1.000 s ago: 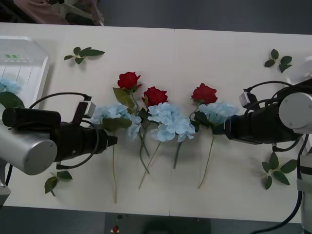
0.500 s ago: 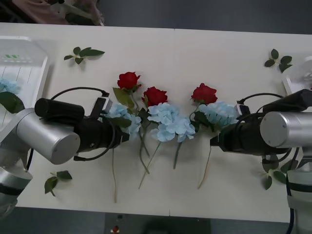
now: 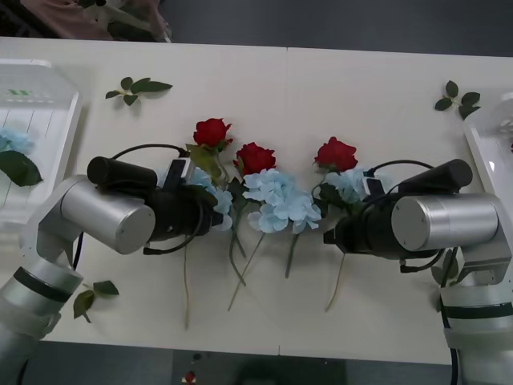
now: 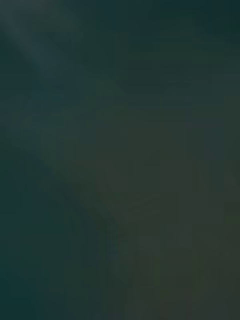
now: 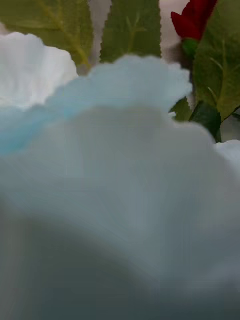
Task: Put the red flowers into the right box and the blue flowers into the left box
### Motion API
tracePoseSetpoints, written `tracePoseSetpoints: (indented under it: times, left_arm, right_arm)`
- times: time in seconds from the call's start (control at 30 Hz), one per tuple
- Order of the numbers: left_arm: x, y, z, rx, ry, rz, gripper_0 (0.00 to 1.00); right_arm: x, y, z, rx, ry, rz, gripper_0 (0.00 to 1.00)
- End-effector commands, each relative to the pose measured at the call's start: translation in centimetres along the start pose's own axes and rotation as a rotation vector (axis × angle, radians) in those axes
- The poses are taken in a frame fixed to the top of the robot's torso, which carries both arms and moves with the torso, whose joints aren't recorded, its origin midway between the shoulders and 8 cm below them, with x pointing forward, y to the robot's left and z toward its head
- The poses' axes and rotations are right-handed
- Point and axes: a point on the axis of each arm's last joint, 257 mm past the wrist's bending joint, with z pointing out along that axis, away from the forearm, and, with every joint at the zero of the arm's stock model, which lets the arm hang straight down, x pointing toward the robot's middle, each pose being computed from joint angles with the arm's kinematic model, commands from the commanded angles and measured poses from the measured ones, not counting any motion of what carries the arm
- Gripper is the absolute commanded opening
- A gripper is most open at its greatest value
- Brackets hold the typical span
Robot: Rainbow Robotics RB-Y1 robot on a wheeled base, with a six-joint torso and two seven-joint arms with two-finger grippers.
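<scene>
At far left we see the left box (image 3: 56, 120), a white tray holding one blue flower (image 3: 11, 142) with a large green leaf. A loose leaf sprig (image 3: 138, 87) lies beyond it on the white table (image 3: 337, 88). The left gripper (image 3: 210, 215) is lowered onto the leftmost blue cluster (image 3: 218, 200) of the row; we cannot tell how its fingers stand, and its wrist view presents pale-blue petals (image 5: 120, 165) at close range with a red bloom (image 5: 192, 20) behind. Three red flowers (image 3: 255, 157) lie at mid-table behind the blue flowers (image 3: 280, 202), stems pointing toward the robot. The right gripper (image 3: 333, 237) sits over the rightmost blue cluster (image 3: 349, 183) beside its stem; its finger state we likewise cannot tell. The right box (image 3: 490, 144) shows at the right edge, with further leaf sprigs (image 3: 457, 98) near it
</scene>
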Motion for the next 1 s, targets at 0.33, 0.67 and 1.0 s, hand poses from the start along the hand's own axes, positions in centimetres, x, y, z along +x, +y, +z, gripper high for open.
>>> tracePoseSetpoints:
  times: [0.33,0.67,1.0]
  left_arm:
    - [0.0,-0.2,0.7,-0.018,-0.005,0.024,0.66]
    - [0.3,0.6,1.0,-0.033,-0.006,0.026,0.0]
    - [0.4,2.0,0.7,-0.061,-0.004,0.049,0.0]
  right_arm:
    - [0.6,-0.1,0.5,0.019,0.006,0.017,0.87]
    - [1.2,-0.6,0.7,0.031,0.014,0.009,0.0]
    - [1.1,-1.0,0.6,0.037,0.009,0.004,0.0]
